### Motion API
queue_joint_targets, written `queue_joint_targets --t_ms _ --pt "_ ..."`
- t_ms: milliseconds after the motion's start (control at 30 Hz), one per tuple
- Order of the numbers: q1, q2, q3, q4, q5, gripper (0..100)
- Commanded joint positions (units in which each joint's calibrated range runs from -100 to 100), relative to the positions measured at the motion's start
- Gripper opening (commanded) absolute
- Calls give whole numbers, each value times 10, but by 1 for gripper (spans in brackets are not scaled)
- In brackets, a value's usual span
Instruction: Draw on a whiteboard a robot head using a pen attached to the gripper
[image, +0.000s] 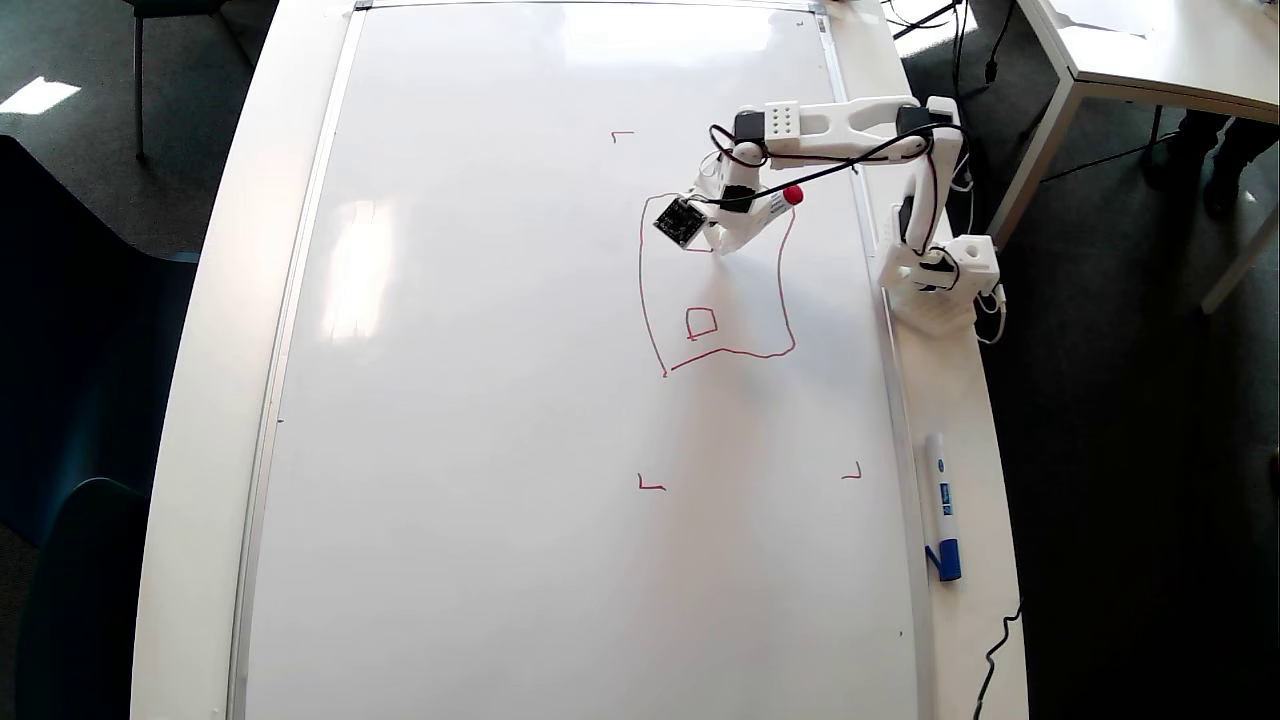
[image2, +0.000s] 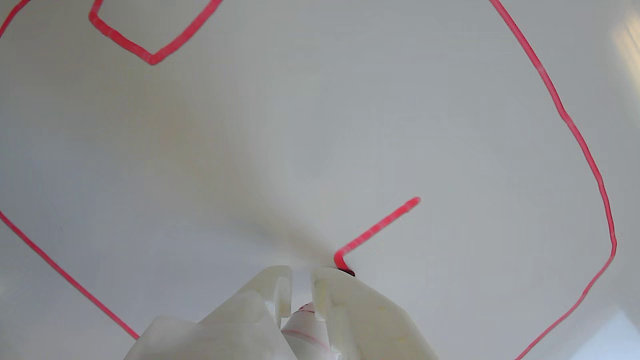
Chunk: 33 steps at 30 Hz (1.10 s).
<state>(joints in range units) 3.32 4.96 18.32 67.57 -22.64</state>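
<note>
The gripper (image: 722, 243) is clenched around the pen (image: 778, 203), tip down on the board (image: 480, 400) inside the upper part of the red head (image: 781, 290) outline, near the board's right edge in the overhead view. The wrist view shows the fingers (image2: 345, 300) pinching the barrel (image2: 305, 325) beside a short fresh stroke (image2: 375, 230). A small square (image: 701, 323) sits lower inside the outline. A blue-capped marker (image: 942, 505) lies on the table (image: 200, 400), right of the board.

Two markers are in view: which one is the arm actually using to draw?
The red-ended pen clamped in the end effector over the whiteboard. The blue-capped marker lies loose beside the board's right frame.
</note>
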Motion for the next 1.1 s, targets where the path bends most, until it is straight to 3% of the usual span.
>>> queue_joint_targets --t_ms 0,267,1067 --pt "39 -20 2 3 -1 1" --pt "75 -13 -7 -1 1 1" --pt "9 75 -93 -49 -3 1"
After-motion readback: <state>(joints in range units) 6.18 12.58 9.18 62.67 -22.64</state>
